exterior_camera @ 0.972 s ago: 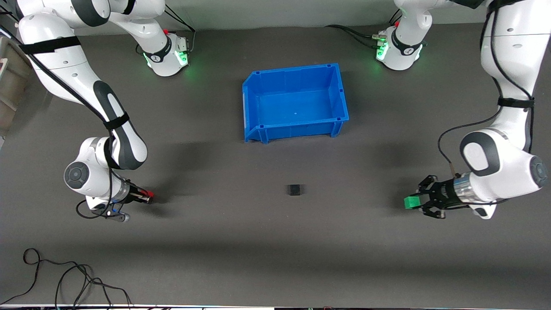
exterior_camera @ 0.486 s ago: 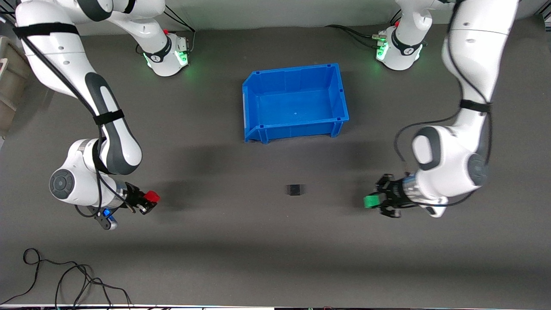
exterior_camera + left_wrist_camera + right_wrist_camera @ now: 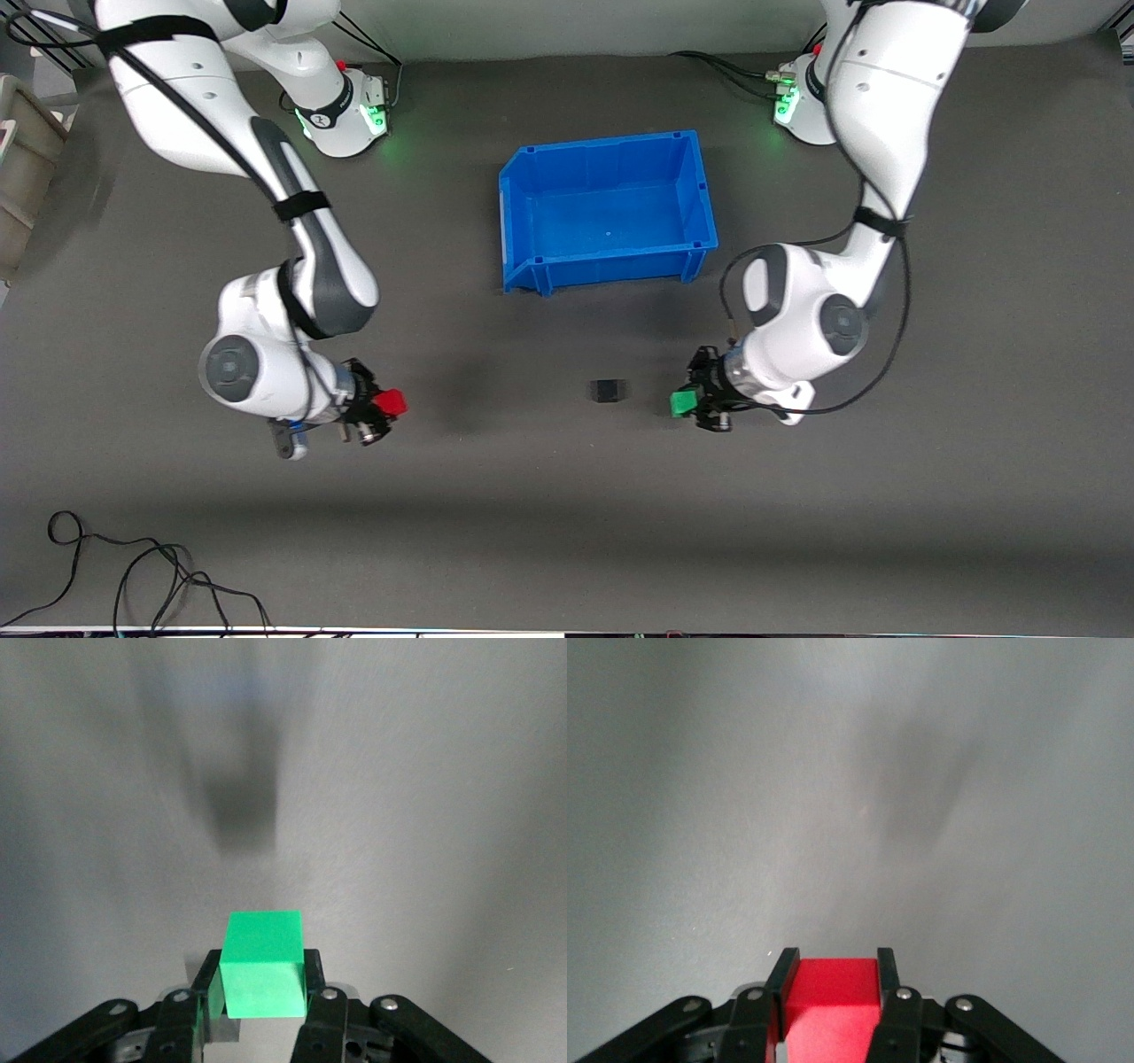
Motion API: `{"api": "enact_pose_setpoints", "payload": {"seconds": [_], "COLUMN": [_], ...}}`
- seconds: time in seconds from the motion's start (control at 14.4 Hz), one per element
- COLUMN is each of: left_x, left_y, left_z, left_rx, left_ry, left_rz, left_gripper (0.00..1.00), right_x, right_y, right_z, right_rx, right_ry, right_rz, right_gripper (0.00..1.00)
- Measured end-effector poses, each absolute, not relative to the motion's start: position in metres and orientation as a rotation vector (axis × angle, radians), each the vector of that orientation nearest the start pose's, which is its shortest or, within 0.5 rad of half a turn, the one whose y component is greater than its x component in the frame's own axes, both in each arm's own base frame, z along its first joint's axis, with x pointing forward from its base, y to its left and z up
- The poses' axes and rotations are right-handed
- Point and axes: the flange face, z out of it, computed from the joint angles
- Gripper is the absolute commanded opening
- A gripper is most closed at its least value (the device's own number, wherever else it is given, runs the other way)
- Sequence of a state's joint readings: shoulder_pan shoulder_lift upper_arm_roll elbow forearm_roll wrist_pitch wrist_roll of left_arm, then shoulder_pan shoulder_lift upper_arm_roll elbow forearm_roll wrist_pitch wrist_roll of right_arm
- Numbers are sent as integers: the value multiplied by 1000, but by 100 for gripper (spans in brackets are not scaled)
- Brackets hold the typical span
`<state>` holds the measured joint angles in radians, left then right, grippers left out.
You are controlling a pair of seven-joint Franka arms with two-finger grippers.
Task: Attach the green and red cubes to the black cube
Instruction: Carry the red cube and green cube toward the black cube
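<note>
The black cube (image 3: 607,391) sits on the grey table, nearer to the front camera than the blue bin. My left gripper (image 3: 687,404) is shut on the green cube (image 3: 680,404) and holds it just beside the black cube, toward the left arm's end. In the left wrist view the green cube (image 3: 262,962) sits between the fingers (image 3: 314,979). My right gripper (image 3: 383,405) is shut on the red cube (image 3: 390,402), well apart from the black cube toward the right arm's end. The red cube (image 3: 831,997) also shows in the right wrist view between the fingers (image 3: 781,983).
An empty blue bin (image 3: 532,168) stands mid-table, farther from the front camera than the black cube. A loose black cable (image 3: 133,576) lies near the table's front edge at the right arm's end. A beige container (image 3: 22,168) stands at that end's edge.
Both grippers have moved toward the black cube with their cubes held. The left gripper has come close beside it; the right gripper has closed part of the gap.
</note>
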<state>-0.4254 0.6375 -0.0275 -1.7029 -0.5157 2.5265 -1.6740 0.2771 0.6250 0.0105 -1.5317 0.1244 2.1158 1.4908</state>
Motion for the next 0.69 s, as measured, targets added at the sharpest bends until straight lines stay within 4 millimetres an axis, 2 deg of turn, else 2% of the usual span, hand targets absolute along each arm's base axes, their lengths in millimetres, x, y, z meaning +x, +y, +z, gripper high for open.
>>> {"api": "enact_pose_setpoints", "payload": {"seconds": [0.21, 0.35, 0.69], "left_x": [612, 612, 608], "left_y": [-329, -337, -357], "left_z": [216, 210, 204], "left_rx": [1943, 1925, 1918], "left_ry": [2000, 2010, 2014], "left_rz": [-268, -259, -274], "left_gripper": [24, 24, 24], "right_x": [675, 671, 641], "right_y": [237, 264, 353], "right_z": [288, 285, 264], "right_rx": [-2366, -2321, -2250], "right_ry": [1998, 2058, 2174], "right_rz": [169, 176, 191], "right_gripper": [0, 0, 0]}}
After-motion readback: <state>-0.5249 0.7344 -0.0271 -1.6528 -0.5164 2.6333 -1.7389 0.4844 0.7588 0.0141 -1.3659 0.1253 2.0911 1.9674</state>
